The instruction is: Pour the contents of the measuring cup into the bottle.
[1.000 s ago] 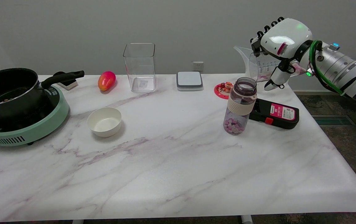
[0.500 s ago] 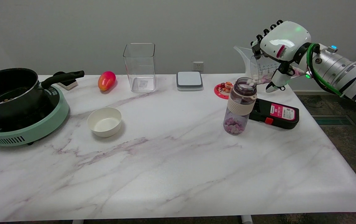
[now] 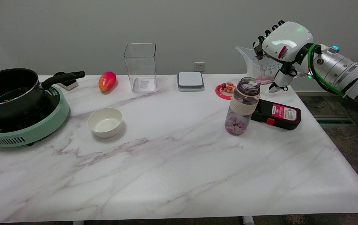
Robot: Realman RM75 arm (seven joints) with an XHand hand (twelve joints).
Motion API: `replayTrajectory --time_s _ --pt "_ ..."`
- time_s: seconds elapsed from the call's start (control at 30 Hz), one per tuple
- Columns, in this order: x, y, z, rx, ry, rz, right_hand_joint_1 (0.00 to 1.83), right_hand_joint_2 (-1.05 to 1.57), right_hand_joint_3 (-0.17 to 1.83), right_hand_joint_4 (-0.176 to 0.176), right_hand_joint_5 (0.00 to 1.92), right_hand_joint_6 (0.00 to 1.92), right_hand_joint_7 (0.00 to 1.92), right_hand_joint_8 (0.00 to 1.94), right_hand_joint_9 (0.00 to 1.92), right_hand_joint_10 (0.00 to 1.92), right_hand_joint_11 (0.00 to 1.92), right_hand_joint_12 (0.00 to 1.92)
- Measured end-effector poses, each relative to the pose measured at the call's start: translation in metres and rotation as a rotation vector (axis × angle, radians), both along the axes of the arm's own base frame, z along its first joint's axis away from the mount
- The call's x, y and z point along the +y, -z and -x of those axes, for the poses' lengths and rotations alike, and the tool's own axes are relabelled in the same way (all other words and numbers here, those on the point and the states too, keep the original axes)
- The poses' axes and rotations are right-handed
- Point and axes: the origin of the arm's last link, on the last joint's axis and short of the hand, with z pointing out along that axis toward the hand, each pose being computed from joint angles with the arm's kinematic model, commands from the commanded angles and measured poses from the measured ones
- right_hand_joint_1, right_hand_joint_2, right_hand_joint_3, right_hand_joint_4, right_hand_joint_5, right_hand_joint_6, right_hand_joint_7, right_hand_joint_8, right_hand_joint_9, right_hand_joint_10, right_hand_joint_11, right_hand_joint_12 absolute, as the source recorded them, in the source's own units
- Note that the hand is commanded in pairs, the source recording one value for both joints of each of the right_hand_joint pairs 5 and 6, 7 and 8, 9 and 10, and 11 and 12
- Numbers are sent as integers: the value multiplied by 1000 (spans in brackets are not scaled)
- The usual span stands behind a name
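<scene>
The right hand (image 3: 283,47) reached in from the far right, raised above the desk (image 3: 172,162), gripping the tilted measuring cup (image 3: 262,67), spout over the mouth of the bottle (image 3: 241,106) just below.

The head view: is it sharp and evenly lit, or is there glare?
Head view: soft, even light, faint shadows beside the white bowl; a bright sheen on the right hand; the clear measuring cup is hard to outline against the wall.
</scene>
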Motion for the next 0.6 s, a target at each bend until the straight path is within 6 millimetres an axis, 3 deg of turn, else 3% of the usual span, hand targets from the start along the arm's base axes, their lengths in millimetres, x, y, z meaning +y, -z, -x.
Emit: replayTrajectory --time_s 0.6 --pt "-1 -3 0 13 2 2 1504 604 1145 0 1631 1631 1562 1562 1472 1472 1253 1253"
